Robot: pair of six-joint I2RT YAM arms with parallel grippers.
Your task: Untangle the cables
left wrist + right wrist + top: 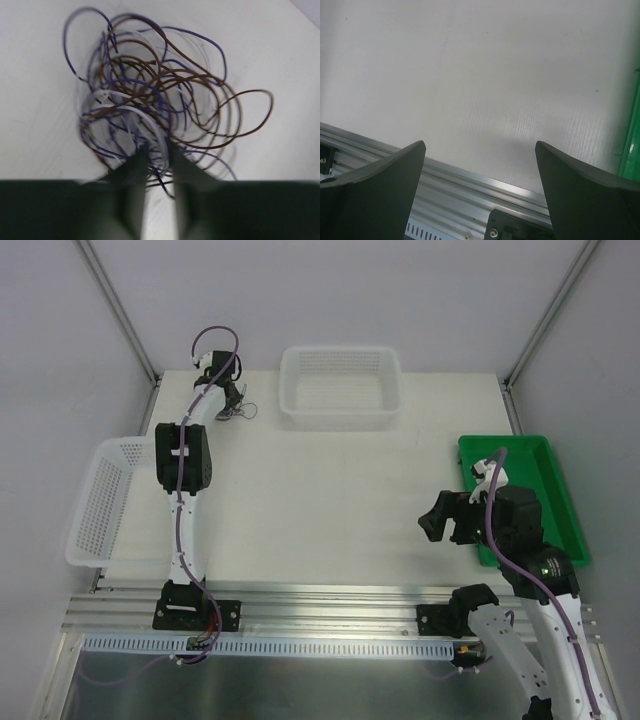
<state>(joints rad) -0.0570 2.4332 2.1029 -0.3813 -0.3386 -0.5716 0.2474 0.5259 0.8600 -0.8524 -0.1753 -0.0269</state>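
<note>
Sitting tangled at left end effector [157,150]: cables [160,95]

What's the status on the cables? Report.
Left gripper at near edge of cables, jaws narrow, grip unclear. Right gripper open, away from them. All cables in one tangle. White basket nearby, not touching.

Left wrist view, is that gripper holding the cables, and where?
Cannot tell. The left gripper is nearly closed around a few strands at the near edge of the cables, but a firm grip isn't clear.
</note>
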